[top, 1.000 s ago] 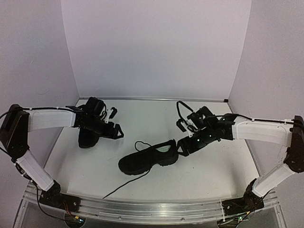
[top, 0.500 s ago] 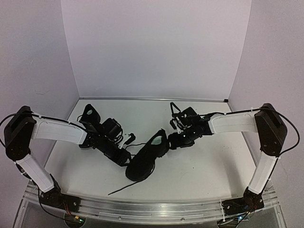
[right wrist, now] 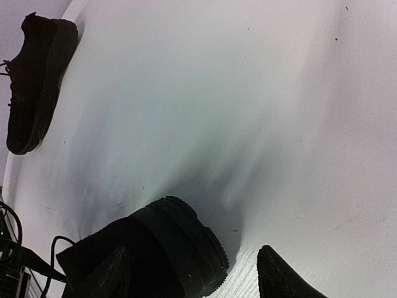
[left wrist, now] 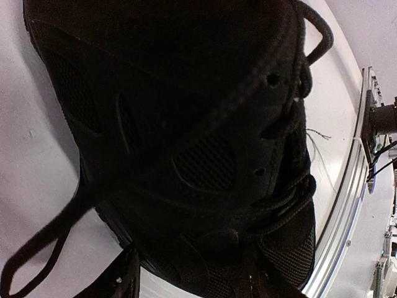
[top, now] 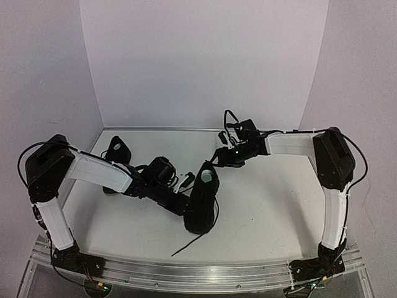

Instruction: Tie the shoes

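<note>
The right gripper [right wrist: 192, 273] has its two fingers [right wrist: 279, 276] spread. The heel of the near shoe [top: 201, 202] sits between them. A strip of bare white table [top: 267, 205] shows between the heel and one finger, so nothing is pinched.

The left gripper [top: 182, 200] has its fingers either side of the same shoe's laced upper. In its wrist view black shoe fills the frame against black fingers. Whether the jaws press the shoe or only bracket it cannot be told.

From above, the near shoe lies in the middle of the table, heel toward 12 o'clock and toe toward 6 o'clock, its pale insole showing. The left gripper meets it from 9 o'clock and the right gripper reaches its heel from 1 o'clock. A loose lace [top: 186, 243] trails from the toe end toward 7 o'clock, near the table's front edge.

The far shoe [top: 116, 152] rests at the table's 10 o'clock corner, well apart from the first and partly behind the left arm's forearm. Both arms bend inward from their bases at 6 o'clock.
</note>
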`<state>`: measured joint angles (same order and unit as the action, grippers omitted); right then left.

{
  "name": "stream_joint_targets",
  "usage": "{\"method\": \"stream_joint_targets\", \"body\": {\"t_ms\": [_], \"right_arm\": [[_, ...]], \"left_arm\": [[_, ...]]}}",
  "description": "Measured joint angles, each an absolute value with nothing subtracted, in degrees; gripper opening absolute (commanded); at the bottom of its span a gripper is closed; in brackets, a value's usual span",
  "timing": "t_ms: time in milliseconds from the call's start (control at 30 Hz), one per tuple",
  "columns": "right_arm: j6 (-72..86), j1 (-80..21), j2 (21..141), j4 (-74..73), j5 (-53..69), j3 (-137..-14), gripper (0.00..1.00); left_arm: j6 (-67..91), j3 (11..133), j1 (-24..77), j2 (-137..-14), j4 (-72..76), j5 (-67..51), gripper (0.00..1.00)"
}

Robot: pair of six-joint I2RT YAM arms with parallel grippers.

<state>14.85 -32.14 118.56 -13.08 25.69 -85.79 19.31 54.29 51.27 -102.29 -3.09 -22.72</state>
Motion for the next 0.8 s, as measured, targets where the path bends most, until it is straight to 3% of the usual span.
{"method": "stream_joint_targets", "body": {"t_ms": [167,267,500,600,800], "right_arm": [[15.1,-30.1,117.3,-12.8,29.1,-84.3,0.81],[15.3,-28.6,110.4,-13.0,30.7,-77.5,0.82],[17.6,-28.0,88.2,-11.5,34.0,-61.0,0.71],[18.8,-29.4,85.0,-10.0,35.1,-53.8,0.65],[22.8,-38.5,80.7,-11.0,31.4,-41.1,0.65]], "left_arm": [[20.9,55.1,51.6,-103.4,-0.5,-23.3,0.65],[21.1,55.1,51.7,-103.3,1.8,-22.8,0.68],[21.1,51.8,51.8,-96.4,2.8,-20.2,0.70],[21.1,50.9,51.8,-92.4,2.4,-18.9,0.71],[21.1,50.7,51.8,-89.6,0.6,-16.1,0.73]]}}
